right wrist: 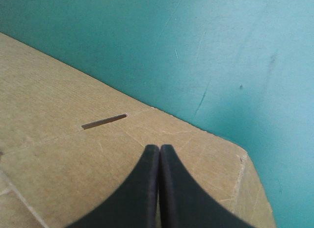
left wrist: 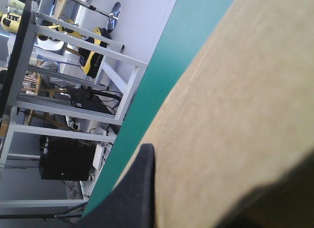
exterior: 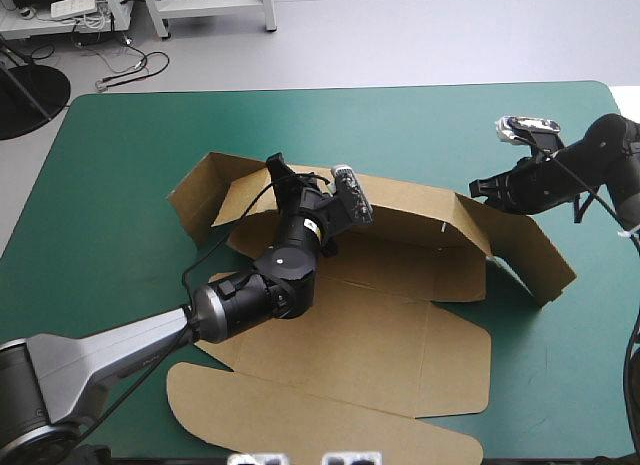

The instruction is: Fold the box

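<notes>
While the left gripper [exterior: 278, 173] clamps the half-raised far wall of the brown box [exterior: 380, 325], mid-table, the right gripper [right wrist: 159, 147], fingers together, sits near the wall's slot [right wrist: 104, 121]. Wall-raising appears under way; next, the end flaps likely need folding inward.

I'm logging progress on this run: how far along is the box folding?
Done: the box's far wall and end flaps stand partly raised. In hand: the left tool appears to pinch that wall's edge; the right tool, shut, sits at its other end. Left: the near panels lie flat, nothing tucked.
</notes>
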